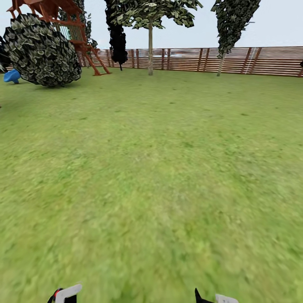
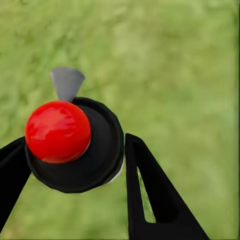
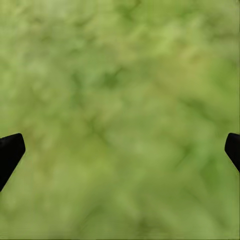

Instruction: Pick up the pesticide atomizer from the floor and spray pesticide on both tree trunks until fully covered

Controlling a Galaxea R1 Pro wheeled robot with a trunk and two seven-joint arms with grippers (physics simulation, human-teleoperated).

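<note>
My left gripper point(image 2: 75, 150) is shut on the pesticide atomizer point(image 2: 75, 145); its black fingers point(image 2: 145, 185) press both sides of the round black cap. The cap carries a glossy red ball, and a grey nozzle sticks out beyond it, all hanging over grass. My right gripper point(image 3: 120, 150) is open, with only lawn between its black fingertips point(image 3: 10, 150). Far across the garden lawn point(image 1: 160, 168), two trees with pale trunks stand near the fence: one straight point(image 1: 150, 50), one leaning point(image 1: 220, 65). Small parts of both arms peek in at the bottom edge of the head view.
A brown slatted fence point(image 1: 252, 61) closes the far side. A big dark leafy bush point(image 1: 42, 50) sits at far left before a red-brown wooden play structure point(image 1: 84, 42), with a blue object point(image 1: 11, 76) beside it. A near-black tree point(image 1: 118, 42) stands by the fence. Open grass stretches ahead.
</note>
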